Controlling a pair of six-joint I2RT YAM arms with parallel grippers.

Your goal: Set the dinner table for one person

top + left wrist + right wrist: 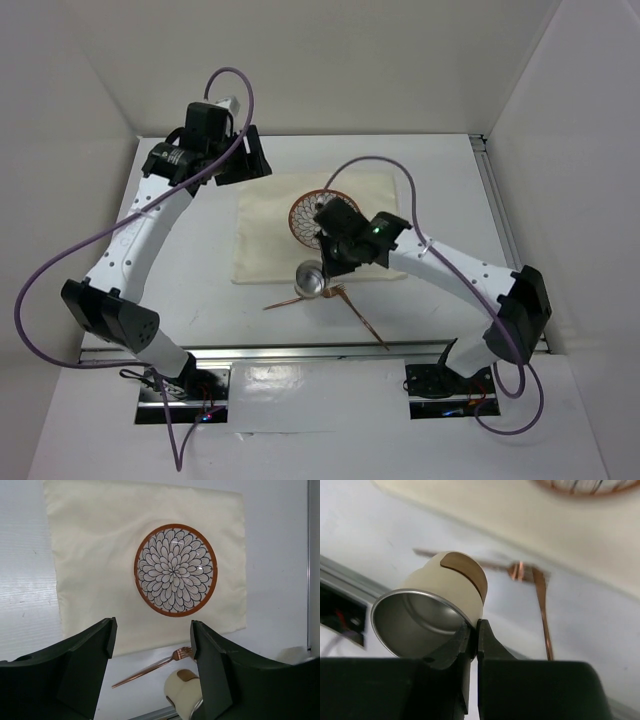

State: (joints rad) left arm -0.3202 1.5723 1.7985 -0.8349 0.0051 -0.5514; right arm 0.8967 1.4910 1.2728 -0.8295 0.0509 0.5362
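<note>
A cloth [262, 240] lies in the middle of the worktop [440, 170], with a plate [303, 215] on its centre, a cup [309, 278] held in the air by the right gripper, and a fork [290, 302] crossing a second utensil [365, 325] on the bare worktop just before the cloth.

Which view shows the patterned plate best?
Left wrist: the plate lies whole and sharp on the cream cloth, petal pattern clear. Top external shows it small, partly covered by the right arm. Right wrist catches only a blurred sliver of its rim at the top edge.
</note>
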